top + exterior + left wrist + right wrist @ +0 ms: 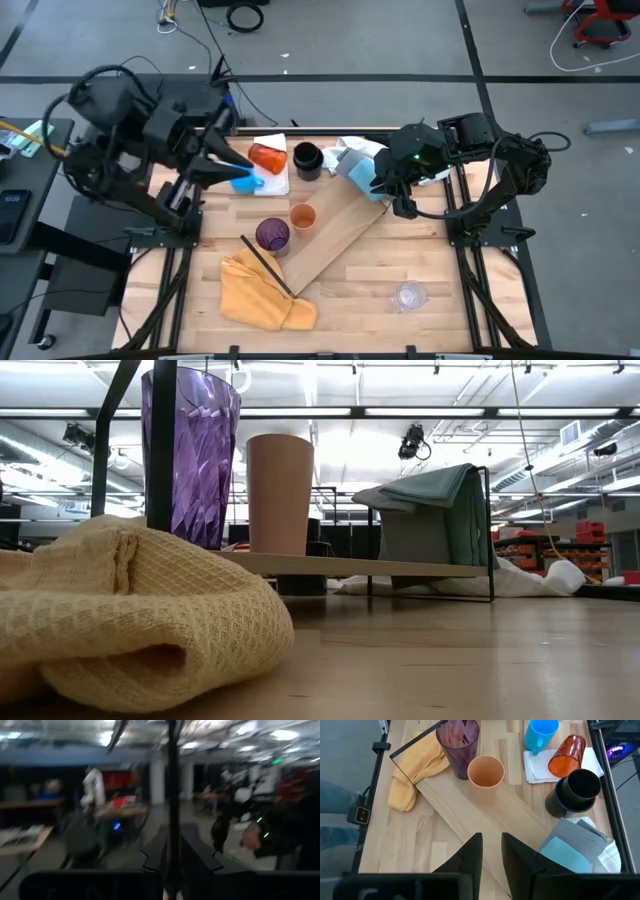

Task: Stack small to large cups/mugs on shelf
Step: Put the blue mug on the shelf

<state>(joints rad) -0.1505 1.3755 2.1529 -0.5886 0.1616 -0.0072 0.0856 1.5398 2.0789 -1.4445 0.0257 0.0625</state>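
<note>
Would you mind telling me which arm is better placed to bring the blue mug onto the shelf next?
Left. Its end effector is raised high on the blue mug's side of the table, while the right end effector hovers over the shelf's far end.

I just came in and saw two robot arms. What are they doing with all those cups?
They're lining up cups on a wooden shelf. A purple cup and a small orange cup already stand on it. The left gripper is raised high above the table, and the blue mug stands at the edge of the white pad, beside a tipped red-orange tumbler. A black mug waits nearby. The right gripper hovers over the shelf's far end, holding nothing.
</note>
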